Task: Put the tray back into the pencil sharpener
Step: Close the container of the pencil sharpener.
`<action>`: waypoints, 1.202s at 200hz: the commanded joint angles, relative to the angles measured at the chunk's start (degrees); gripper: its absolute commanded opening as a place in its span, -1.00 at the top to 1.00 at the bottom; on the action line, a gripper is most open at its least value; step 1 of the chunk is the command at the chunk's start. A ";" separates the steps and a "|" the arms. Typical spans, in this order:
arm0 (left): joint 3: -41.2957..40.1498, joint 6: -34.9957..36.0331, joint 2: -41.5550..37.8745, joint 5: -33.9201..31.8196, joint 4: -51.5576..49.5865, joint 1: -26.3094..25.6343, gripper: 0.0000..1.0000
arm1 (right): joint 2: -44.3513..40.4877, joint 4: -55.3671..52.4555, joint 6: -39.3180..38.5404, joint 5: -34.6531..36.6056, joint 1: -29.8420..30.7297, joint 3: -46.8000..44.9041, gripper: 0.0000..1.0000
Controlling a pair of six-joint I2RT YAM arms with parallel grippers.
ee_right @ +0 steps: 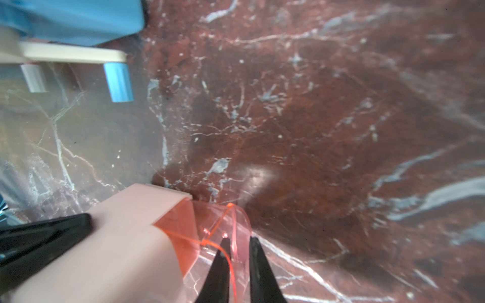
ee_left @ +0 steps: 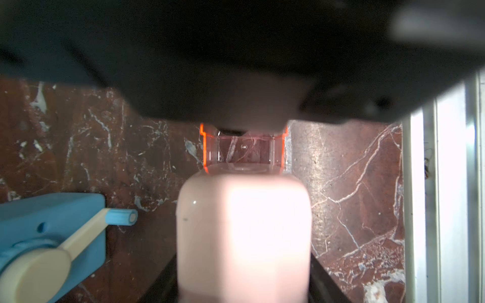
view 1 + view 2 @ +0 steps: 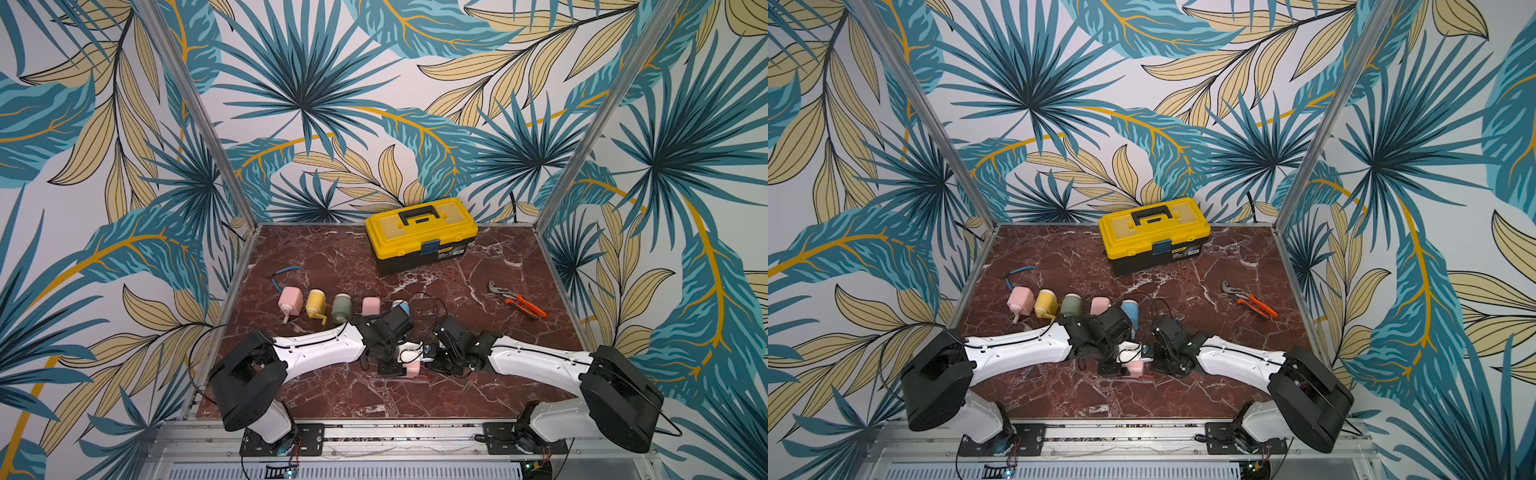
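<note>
Right wrist view: the clear, orange-tinted plastic tray [image 1: 223, 225] sits partly inside the open end of the pale pink, round-cornered plastic pencil sharpener [image 1: 118, 249], with its rounded outer end sticking out. Tray and pencil sharpener share one long axis running along the front edge of the red-brown marble table [image 1: 341, 105], tray end toward the right edge. Both are near the front edge, about midway across. The right gripper [image 1: 238, 241] is slightly open at the tray's end wall; the left gripper [image 2: 244, 262] clamps the sharpener's body.
</note>
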 commanded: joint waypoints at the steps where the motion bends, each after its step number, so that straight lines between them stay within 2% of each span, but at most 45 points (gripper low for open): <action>1: 0.00 0.06 3.22 -0.44 -0.38 -0.56 -0.09 | 0.31 5.35 -1.30 -3.71 -0.51 0.35 0.57; 32: 1.15 -0.42 4.19 -0.26 -0.39 -0.50 -0.09 | -4.91 9.19 -0.09 -5.71 -3.44 -3.60 0.45; 57: 1.42 -0.55 4.63 -0.62 -0.38 -0.53 -0.08 | -10.83 5.20 0.00 -3.82 -5.22 -6.01 0.43; 97: 1.69 -0.77 5.00 -0.47 -0.26 -0.47 -0.08 | -18.92 0.15 1.88 -0.36 -6.85 -10.06 0.44; 119: 1.95 -1.38 5.12 -0.46 -0.31 -0.43 -0.08 | -20.81 -0.95 2.58 1.59 -6.97 -11.42 0.54; 153: 2.69 -2.51 5.25 0.05 -0.31 -0.47 -0.06 | -16.95 -0.75 2.10 0.16 -7.04 -11.05 0.66; 240: 5.18 -6.85 6.21 -0.08 0.39 -0.47 -0.03 | -0.59 20.23 1.35 -15.82 -7.42 -9.62 0.69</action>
